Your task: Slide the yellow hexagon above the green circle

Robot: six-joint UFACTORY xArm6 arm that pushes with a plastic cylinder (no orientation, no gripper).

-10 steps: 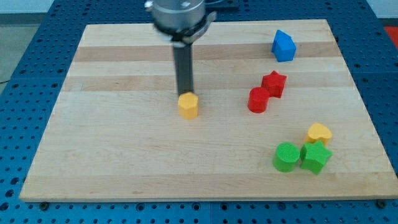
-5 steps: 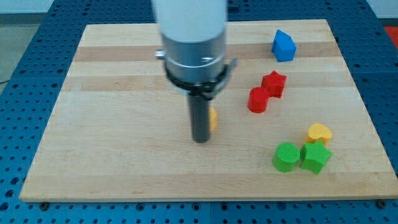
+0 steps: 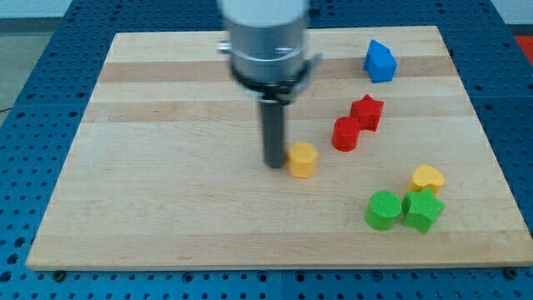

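My tip [image 3: 274, 164] rests on the wooden board [image 3: 150, 192], holding nothing, its side touching the yellow hexagon [image 3: 302, 158] just to its right in the view. The green circle [image 3: 384, 210] lies well off toward the view's lower right of my tip, beside a green star [image 3: 423, 210], with a yellow heart [image 3: 427, 177] above them.

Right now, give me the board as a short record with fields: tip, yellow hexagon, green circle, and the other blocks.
tip: my tip at the yellow hexagon's left side
yellow hexagon: mid-board, up-left of the green circle
green circle: lower right, beside the green star
yellow heart: above the green star
red blocks: cylinder, star
blue block: top right
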